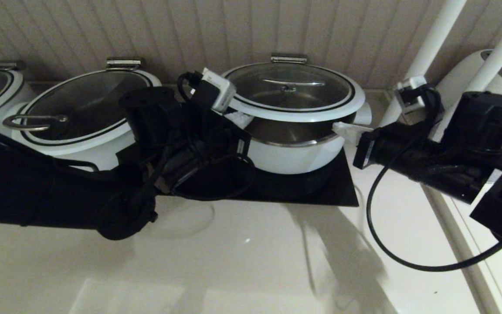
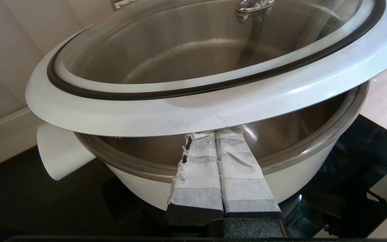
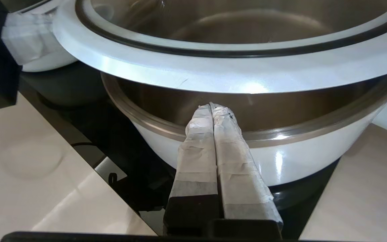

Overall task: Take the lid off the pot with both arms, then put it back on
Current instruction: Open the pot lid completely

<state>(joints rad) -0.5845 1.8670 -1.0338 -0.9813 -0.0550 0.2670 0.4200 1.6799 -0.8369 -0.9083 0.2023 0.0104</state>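
The bench (image 1: pixel 251 261) is pale and carries a row of white cookers along its back edge, against the ribbed wall. The pot (image 1: pixel 294 155) stands on a black mat (image 1: pixel 303 189) toward the back edge, nearer the right side than the left. The lid (image 1: pixel 292 91) is raised clear of the pot, with a gap showing the steel inner bowl beneath it; it sits tilted, its near rim higher than the pot's rim. Just to the pot's left stands a wider white pot (image 1: pixel 83 126) with its own glass lid and a loop handle near the edge. The left arm reaches in from the left side of the bench, and the left gripper (image 1: pixel 239 118) has its taped jaws pressed together with nothing between them, tips tucked under the lid's white rim (image 2: pixel 213 111). The right arm comes from the right edge, and the right gripper (image 1: pixel 346 130) likewise has its jaws closed flat against each other, pushed in beneath the rim on the opposite side (image 3: pixel 213 75).
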